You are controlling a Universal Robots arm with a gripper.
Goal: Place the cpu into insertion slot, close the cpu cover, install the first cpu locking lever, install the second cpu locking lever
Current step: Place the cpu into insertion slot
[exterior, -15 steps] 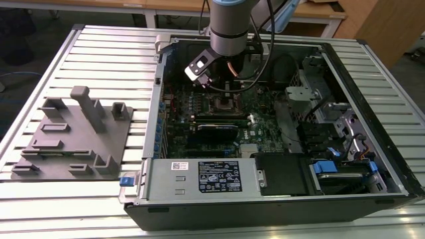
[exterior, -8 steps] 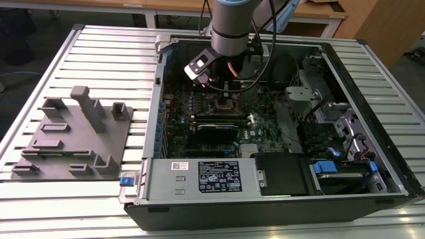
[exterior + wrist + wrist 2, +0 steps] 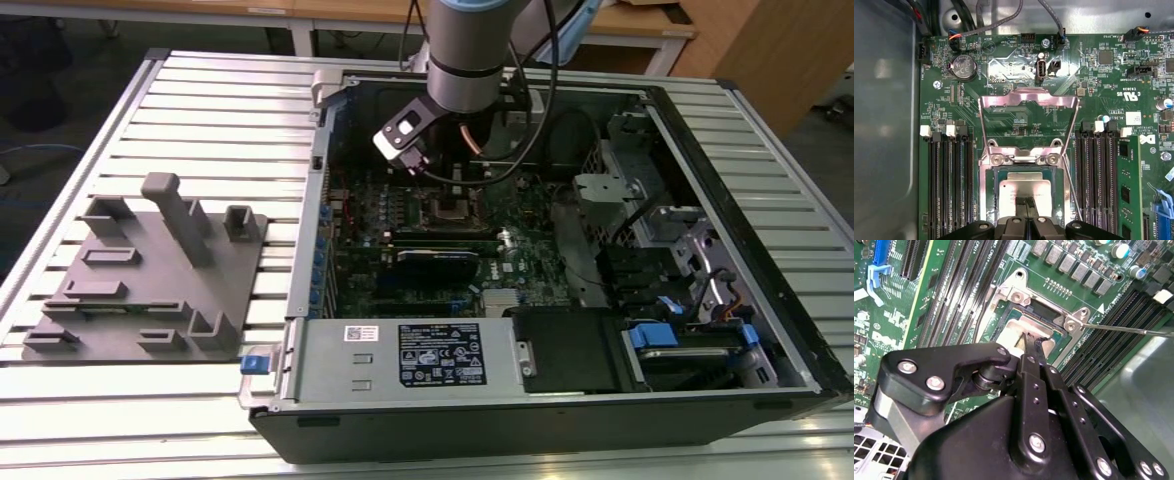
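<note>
Cpu (image 3: 1024, 187) lies flat in the insertion slot (image 3: 1026, 172), silver top up, inside the open computer case (image 3: 310, 230) in the upper middle of the exterior view. The gripper (image 3: 1026, 200) stands right over it, its black fingers (image 3: 1029, 342) drawn narrow, almost together, tips at the chip's top. The cpu cover (image 3: 1027, 96) is swung up and open beyond the slot. A thin wire lever (image 3: 1124, 330) juts out beside it, between slot and memory slots (image 3: 951, 185).

Computer case (image 3: 534, 425) on bench (image 3: 200, 100), exterior view's centre-right; fixture plate (image 3: 147, 285) at frame left. Cpu (image 3: 1013, 190) in insertion slot (image 3: 1026, 174), memory slots (image 3: 951, 185) flanking both sides; end effector (image 3: 1025, 201) over cpu.
</note>
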